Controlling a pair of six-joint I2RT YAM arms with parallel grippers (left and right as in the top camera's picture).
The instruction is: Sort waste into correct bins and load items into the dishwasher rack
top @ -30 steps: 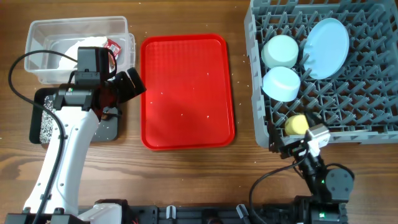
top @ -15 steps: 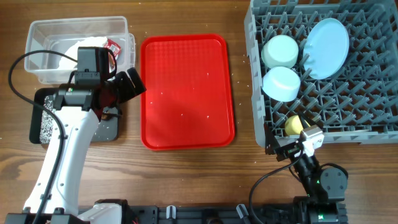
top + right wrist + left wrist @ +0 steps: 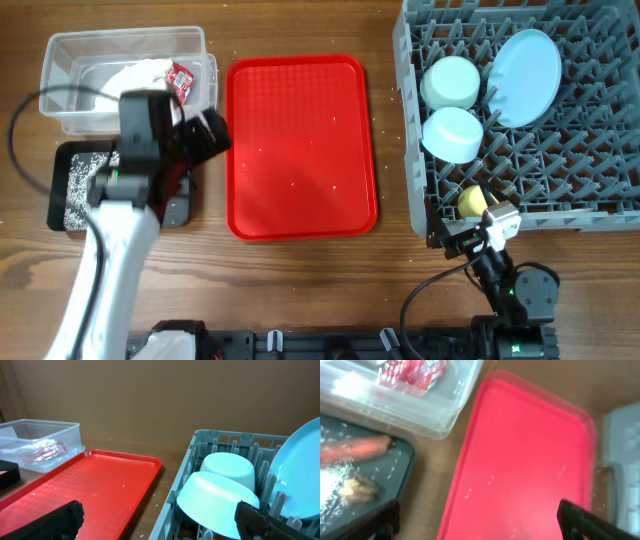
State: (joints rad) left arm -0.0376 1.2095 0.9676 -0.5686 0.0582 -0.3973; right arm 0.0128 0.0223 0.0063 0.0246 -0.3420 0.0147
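Observation:
The clear tub (image 3: 60,60) holds the white napkin (image 3: 135,75) and the red wrapper (image 3: 181,77). The wrapper also shows in the left wrist view (image 3: 412,370). The black tray (image 3: 62,165) holds rice grains (image 3: 330,495), the orange-brown stick (image 3: 355,447) and a brown scrap (image 3: 355,489). My left gripper (image 3: 205,135) is open and empty above the gap between the black tray and the red tray (image 3: 520,460). The grey rack (image 3: 600,200) holds two bowls (image 3: 452,82) (image 3: 452,133), the plate (image 3: 525,75) and the yellow cup (image 3: 473,200). My right gripper (image 3: 462,232) is open and empty at the rack's front left corner. The spoon is not in view.
The red serving tray (image 3: 300,150) lies between the bins and the rack, with a few white grains on it. A few grains lie on the wood beside the rack (image 3: 165,495). The left arm's cable loops over the tub's left side (image 3: 30,110).
My left arm has turned slightly and uncovered more of the black tray. My right gripper shifted very slightly a second ago and has held still since.

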